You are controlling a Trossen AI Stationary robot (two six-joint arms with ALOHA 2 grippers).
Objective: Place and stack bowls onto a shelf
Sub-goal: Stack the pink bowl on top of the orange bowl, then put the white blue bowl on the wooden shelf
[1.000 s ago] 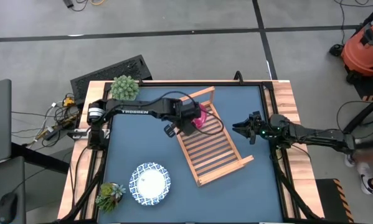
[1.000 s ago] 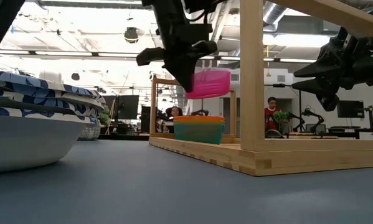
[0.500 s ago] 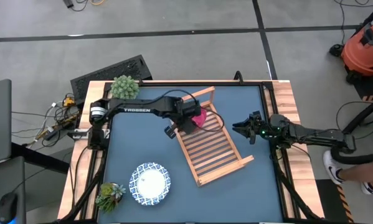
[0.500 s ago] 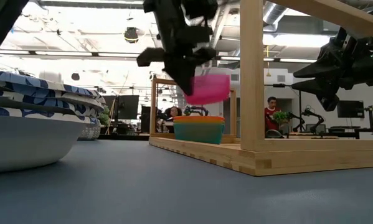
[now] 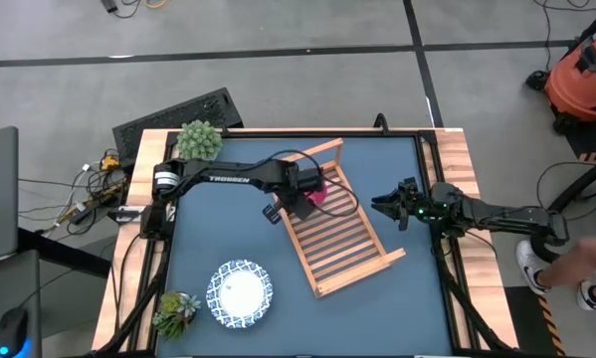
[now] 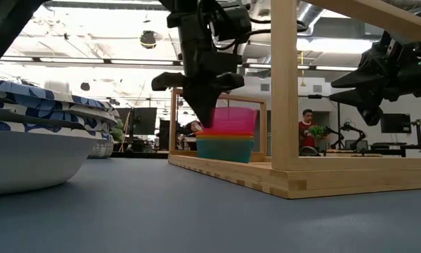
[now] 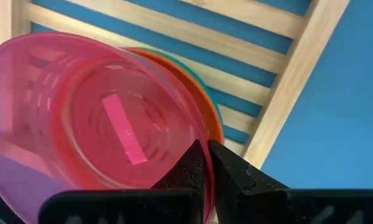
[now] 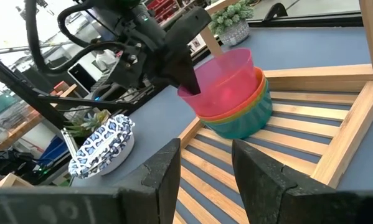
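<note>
Pink bowl comes down onto the stack

The left end effector is lower than a second ago, and the pink bowl pinched in its closed fingers, which hung clear above the stacked bowls on the shelf, now sits tilted into the top of that stack, just beside and below the fingertips. In the high view the arm also reaches slightly further over the shelf.

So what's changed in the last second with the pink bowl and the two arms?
The left gripper, shut on the pink bowl, lowered it from mid-air into the bowl stack on the shelf. Unchanged: the right gripper waiting open beside the shelf, and the white dish.
</note>
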